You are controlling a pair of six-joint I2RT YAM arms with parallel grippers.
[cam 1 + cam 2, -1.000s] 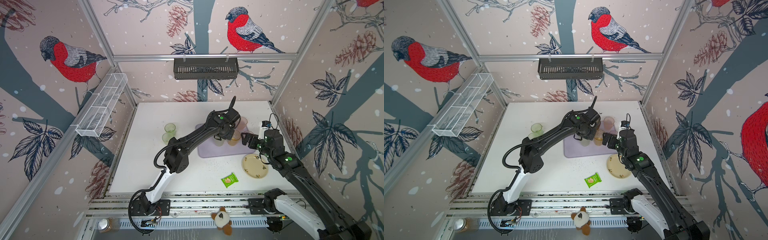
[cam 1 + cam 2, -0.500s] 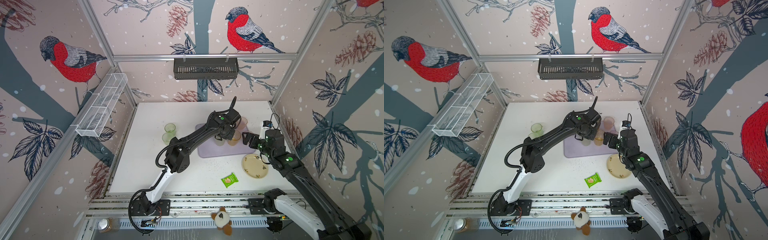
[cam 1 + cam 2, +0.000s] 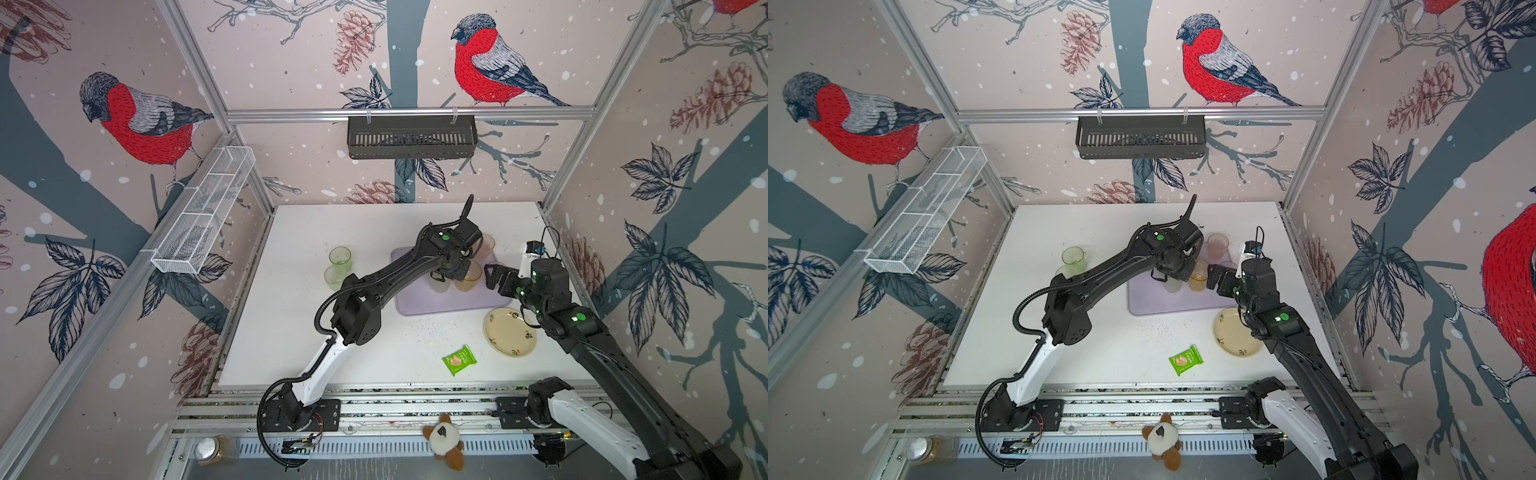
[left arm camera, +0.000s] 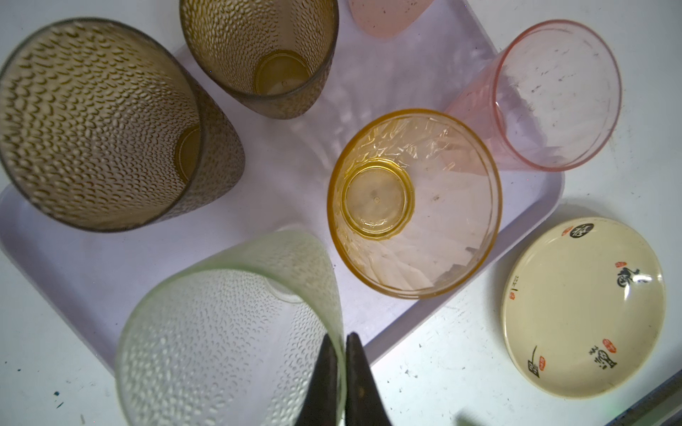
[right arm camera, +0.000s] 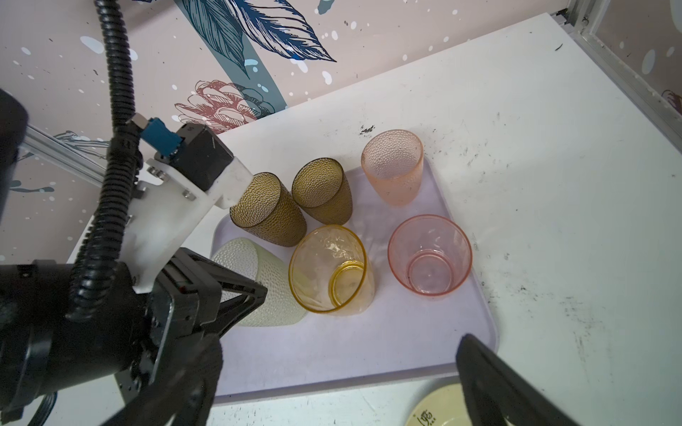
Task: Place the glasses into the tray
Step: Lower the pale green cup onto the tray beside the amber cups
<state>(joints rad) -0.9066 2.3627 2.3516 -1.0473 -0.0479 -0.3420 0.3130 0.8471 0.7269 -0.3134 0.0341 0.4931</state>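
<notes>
The tray (image 3: 436, 305) lies flat on the table with its long side running left to right in both top views. Six glasses stand inside it, upright with mouths up. The two brown ones (image 5: 265, 210) (image 5: 321, 191) sit by the tray's far left corner. The two pink ones (image 5: 393, 166) (image 5: 430, 254) stand along its right side. The amber one (image 4: 413, 203) is in the middle, and the frosted pale one (image 4: 228, 332) is at the tray's left, nearer its front rim. The two green glasses (image 3: 340, 257) (image 3: 334, 277) stand upright on the table, well apart from the tray's left edge. The left arm rises from its base to a raised elbow, and its wrist bends down over the tray. The left gripper (image 4: 341, 337) points downward, its jaws pinched tight on the frosted glass's rim wall, one finger inside and one outside. Whether that glass's base rests on the tray cannot be told. The right arm stretches forward to the tray's right edge. The right gripper (image 3: 496, 277) hangs there with its jaws spread wide and empty, just beside the amber glass and above the plate (image 3: 509, 332) off the tray's near right corner.
</notes>
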